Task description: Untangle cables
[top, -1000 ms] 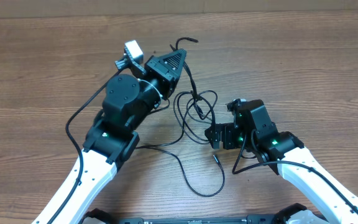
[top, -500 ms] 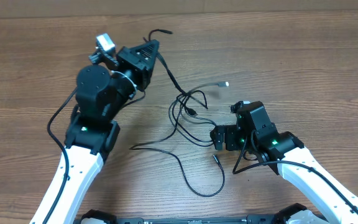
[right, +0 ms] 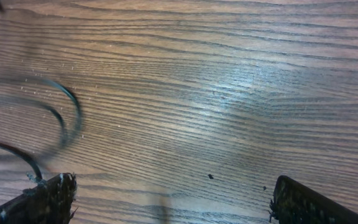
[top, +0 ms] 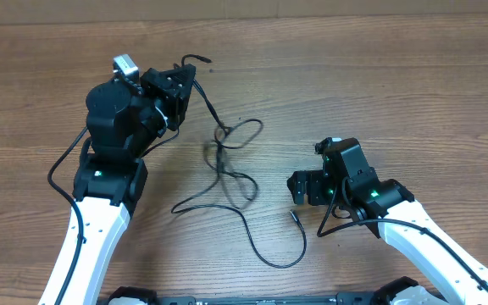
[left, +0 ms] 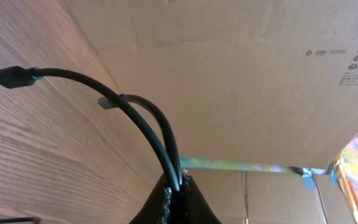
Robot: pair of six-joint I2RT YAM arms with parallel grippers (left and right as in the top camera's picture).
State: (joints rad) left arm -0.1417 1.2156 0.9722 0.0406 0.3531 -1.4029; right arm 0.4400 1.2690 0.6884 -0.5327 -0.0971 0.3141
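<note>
**A:** At the far left of the tabletop point(top: 413, 93), what is the left end effector point(top: 186, 74) doing?

**B:** It is pinched tight on the cables point(top: 227, 161). In its own wrist view the tips meet at the bottom edge with two black strands clamped between them. Both strands arc up and to the left, and one ends in a dark plug point(left: 14, 76) that sticks out free. A cardboard wall point(left: 241, 81) fills the background.

**A:** And the rest of the cables?

**B:** From that grip a strand slants down to the middle of the tabletop, where the cords form a loop and cross one another. One cord bends to the left, then turns back to the right. It then sweeps in a wide curve toward the near edge and comes back up to a small connector point(top: 293, 214).

**A:** The right end effector point(top: 297, 188)?

**B:** Spread wide, holding nothing. It sits right of the tangle and apart from it, with the connector just beside it. Its fingers point(right: 42, 199) show in the two lower corners of its wrist view, with bare wood between them. Blurred cable loops show at that view's left edge.

**A:** Is it touching the wood?

**B:** I cannot tell.
</note>
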